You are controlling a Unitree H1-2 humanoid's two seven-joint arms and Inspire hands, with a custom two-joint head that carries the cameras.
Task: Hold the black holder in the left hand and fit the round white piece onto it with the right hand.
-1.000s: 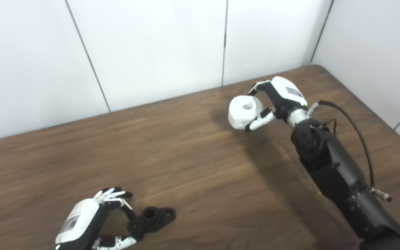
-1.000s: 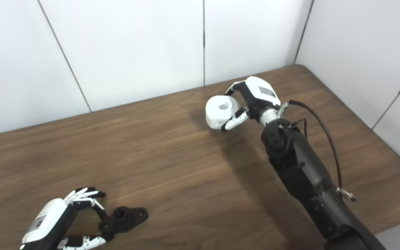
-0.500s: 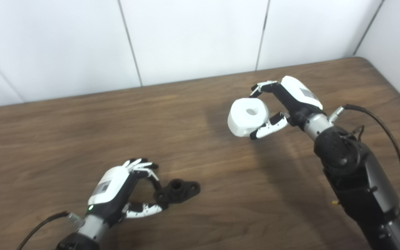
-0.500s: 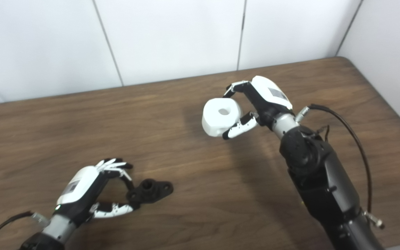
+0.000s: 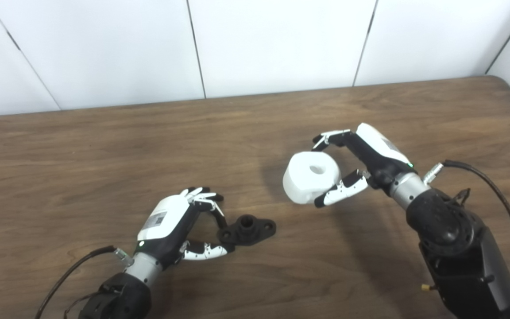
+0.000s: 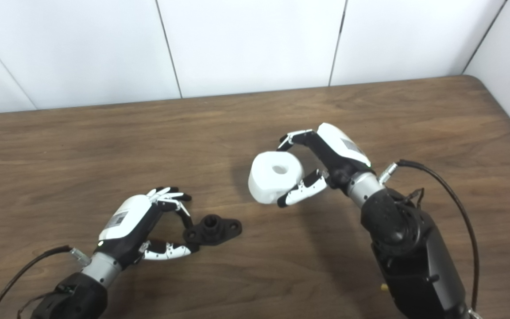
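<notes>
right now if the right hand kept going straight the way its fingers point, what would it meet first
The right hand, shut on the round white piece, points toward the picture's left and up. Along that line lies only bare table; the black holder in the left hand sits nearer the camera, probably missed, though depth is unclear.

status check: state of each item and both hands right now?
black holder: pinched at one end by the left hand, whether lifted cannot be told
round white piece: gripped in the right hand, hole facing up, not yet on the holder
left hand: shut on the holder
right hand: shut on the white piece
table: wooden, bears nothing else visible
</notes>
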